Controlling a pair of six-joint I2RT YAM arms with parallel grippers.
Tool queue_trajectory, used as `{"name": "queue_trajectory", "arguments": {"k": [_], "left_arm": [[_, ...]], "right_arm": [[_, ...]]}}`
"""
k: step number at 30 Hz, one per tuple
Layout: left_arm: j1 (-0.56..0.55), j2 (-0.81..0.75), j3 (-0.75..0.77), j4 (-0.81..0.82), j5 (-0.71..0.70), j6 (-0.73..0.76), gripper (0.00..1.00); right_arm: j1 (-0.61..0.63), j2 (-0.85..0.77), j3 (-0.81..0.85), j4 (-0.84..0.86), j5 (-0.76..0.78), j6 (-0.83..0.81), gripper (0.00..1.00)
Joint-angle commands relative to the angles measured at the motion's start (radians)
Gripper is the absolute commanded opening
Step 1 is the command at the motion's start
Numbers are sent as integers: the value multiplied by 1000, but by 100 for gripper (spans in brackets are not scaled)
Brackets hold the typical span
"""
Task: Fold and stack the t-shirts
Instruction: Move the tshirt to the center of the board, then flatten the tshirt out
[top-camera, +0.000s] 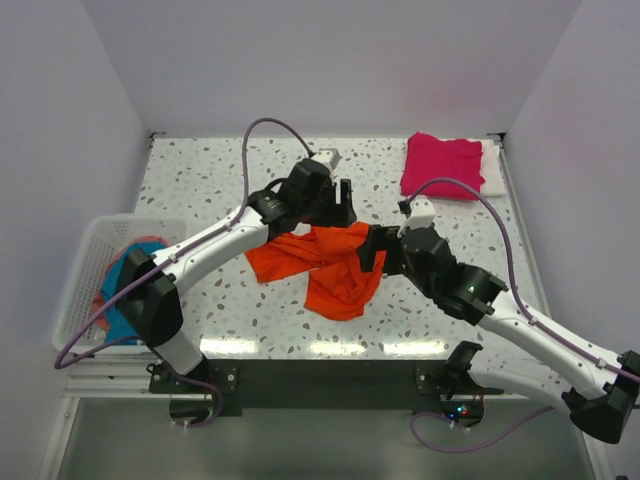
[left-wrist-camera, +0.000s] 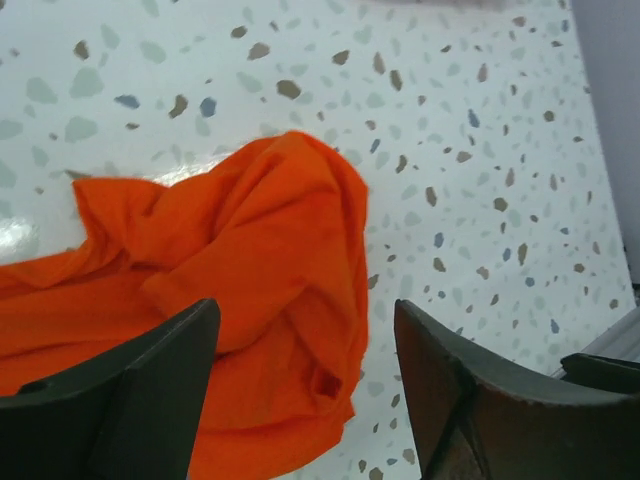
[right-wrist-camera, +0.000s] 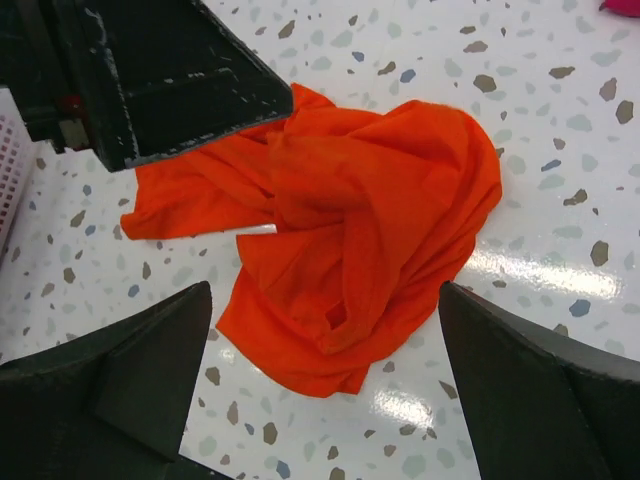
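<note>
The orange t-shirt (top-camera: 325, 265) lies crumpled in the middle of the table; it also shows in the left wrist view (left-wrist-camera: 230, 290) and the right wrist view (right-wrist-camera: 350, 210). My left gripper (top-camera: 335, 212) is open and empty, high above the shirt's far edge (left-wrist-camera: 305, 330). My right gripper (top-camera: 375, 255) is open and empty, above the shirt's right side (right-wrist-camera: 325, 325). A folded magenta-pink t-shirt (top-camera: 440, 165) lies on a folded white t-shirt (top-camera: 492, 170) at the far right corner. A teal-blue t-shirt (top-camera: 125, 285) sits in the basket.
A white slatted basket (top-camera: 85, 270) stands off the table's left edge, with cloth in it. White walls close in the far and side edges. The left gripper's body (right-wrist-camera: 160, 70) shows at the top left of the right wrist view.
</note>
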Motion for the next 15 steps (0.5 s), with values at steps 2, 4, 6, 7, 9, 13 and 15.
{"name": "queue_trajectory", "arguments": {"k": [2, 4, 6, 7, 9, 13, 15], "left_arm": [[65, -148, -67, 24, -168, -58, 78], [157, -221, -133, -21, -178, -110, 76], [214, -284, -271, -42, -182, -141, 68], [249, -348, -319, -50, -211, -147, 65], [263, -402, -449, -68, -250, -164, 60], [304, -462, -594, -87, -279, -202, 51], [315, -464, -647, -67, -279, -218, 48]], "right_arm": [[2, 42, -35, -9, -19, 40, 99], [4, 111, -39, 5, -51, 51, 99], [15, 162, -42, 31, -72, 60, 99], [24, 209, -44, 43, -85, 63, 99], [61, 252, -44, 77, -79, 68, 99], [124, 396, -23, 134, -69, 71, 91], [165, 481, 17, 143, -46, 73, 83]]}}
